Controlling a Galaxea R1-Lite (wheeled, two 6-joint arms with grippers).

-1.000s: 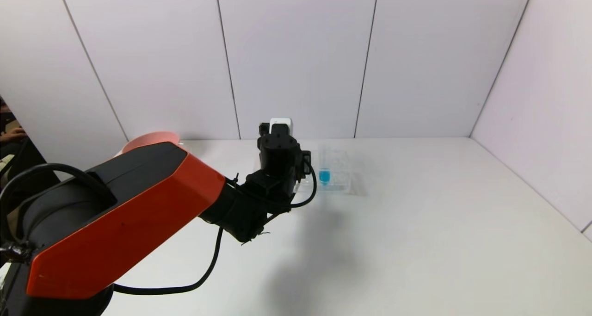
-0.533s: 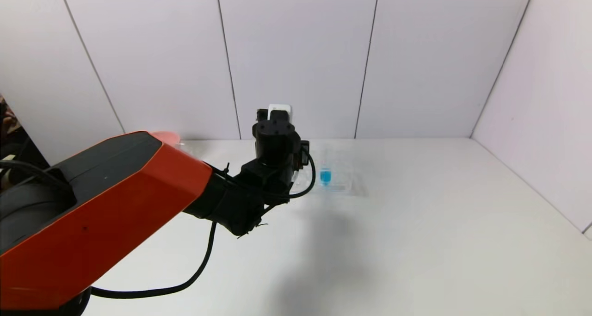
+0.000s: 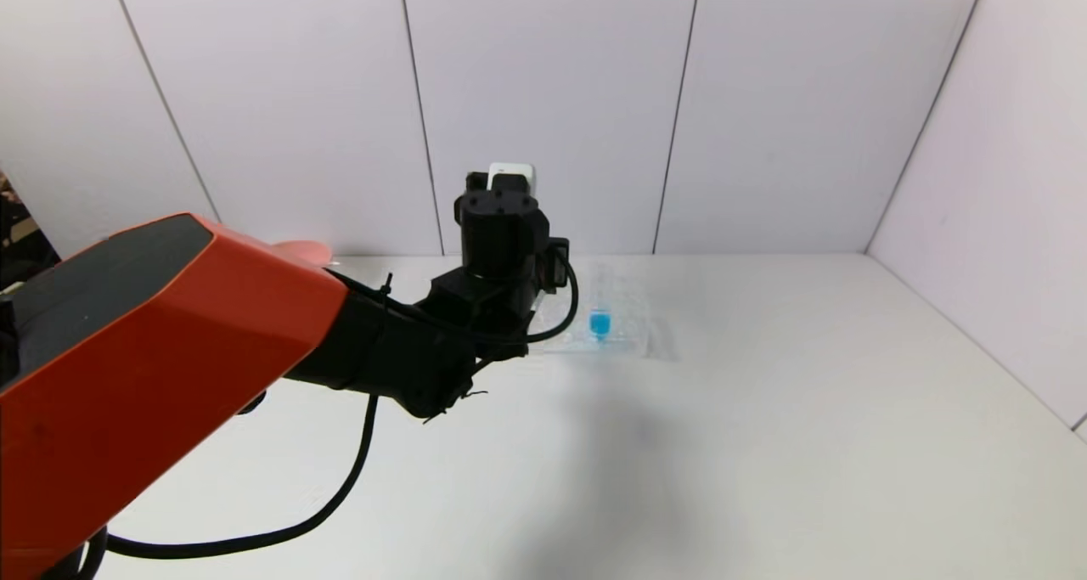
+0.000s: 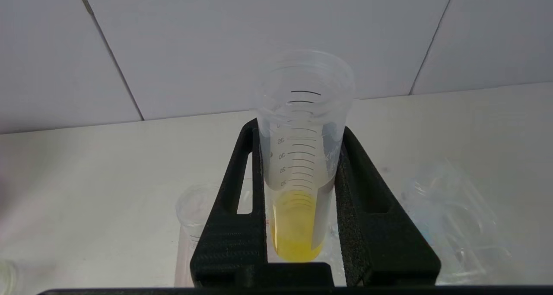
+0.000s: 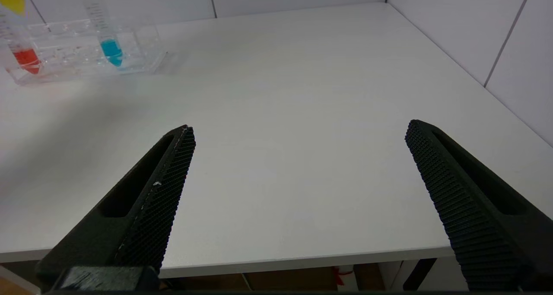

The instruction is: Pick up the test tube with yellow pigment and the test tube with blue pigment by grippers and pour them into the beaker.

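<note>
Though pinched upright by the left end effector (image 4: 298, 157), yellow tube (image 4: 298, 187) base hidden.

yellow liquid in clear test tube (image 4: 298, 200), blue liquid in racked tube (image 3: 599, 321), black left gripper (image 4: 298, 131)

Left pincer (image 4: 300, 191) clamped tight, arm reaching forward and raised; right pincer (image 5: 298, 191) parked low, fingers spread wide

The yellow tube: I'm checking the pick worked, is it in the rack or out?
Out. The left gripper is shut on the test tube with yellow pigment, held upright above the rack.
</note>
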